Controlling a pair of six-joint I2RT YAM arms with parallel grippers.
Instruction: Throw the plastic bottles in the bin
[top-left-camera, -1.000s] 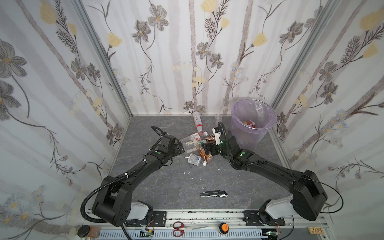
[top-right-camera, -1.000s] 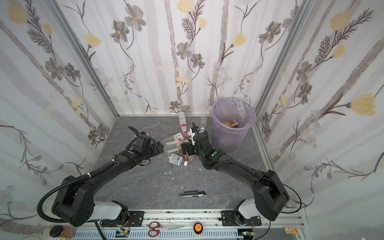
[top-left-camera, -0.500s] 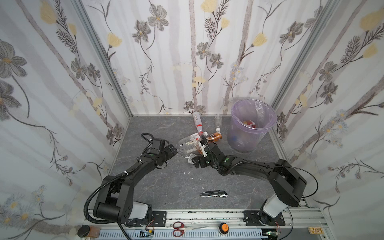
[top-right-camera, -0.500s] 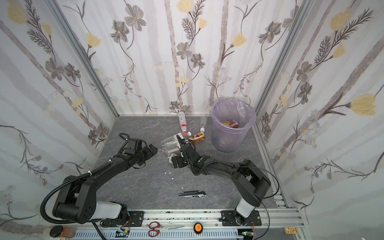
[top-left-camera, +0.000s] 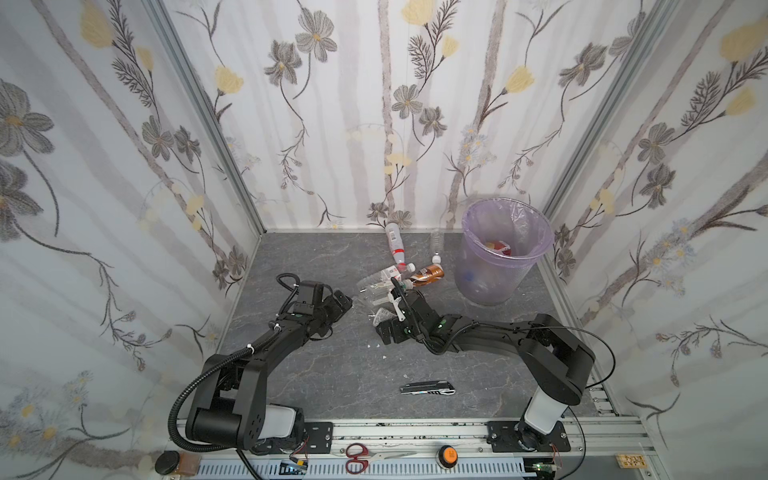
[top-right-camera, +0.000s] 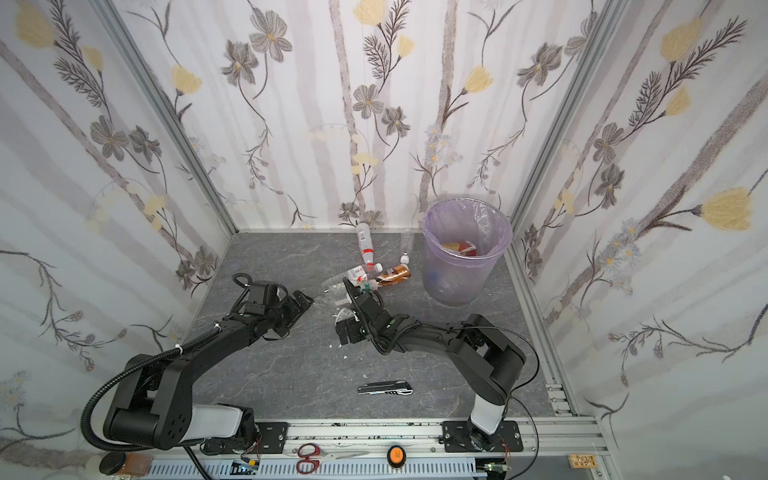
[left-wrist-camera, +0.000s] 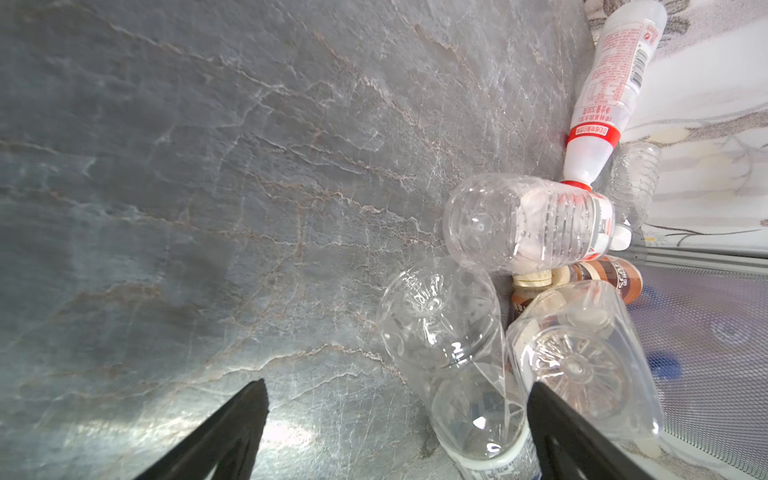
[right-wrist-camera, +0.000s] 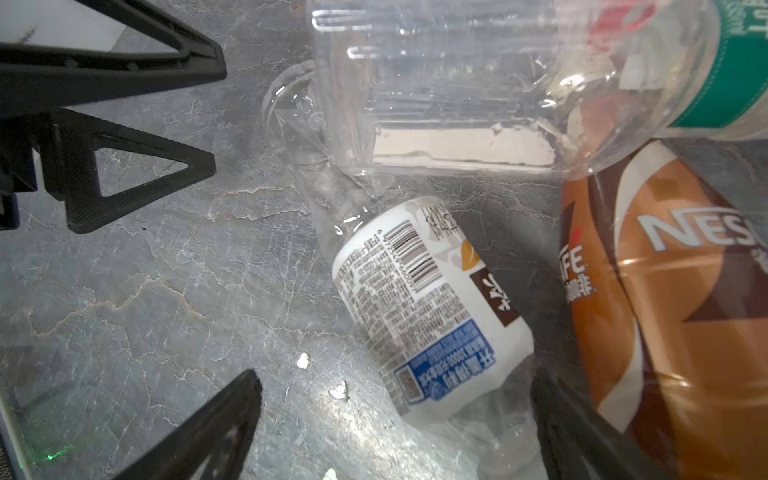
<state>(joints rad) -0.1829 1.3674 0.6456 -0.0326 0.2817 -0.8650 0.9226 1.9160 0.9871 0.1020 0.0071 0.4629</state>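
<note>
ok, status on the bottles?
Left end effector open, at pile edge. Right end effector open, straddling white-labelled bottle, no grip. Bottle pile on table, some in bin. Utility knife clear of pile.

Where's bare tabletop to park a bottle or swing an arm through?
Bare: the back-left corner, from the left wall to the bottles; and the middle front, between the left arm and right arm, down to the knife. Crowded: the pile itself and the narrow gap to the bin.

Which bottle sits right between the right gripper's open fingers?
The crushed bottle with the white-and-blue barcode label; the brown Nescafé bottle lies outside them.
</note>
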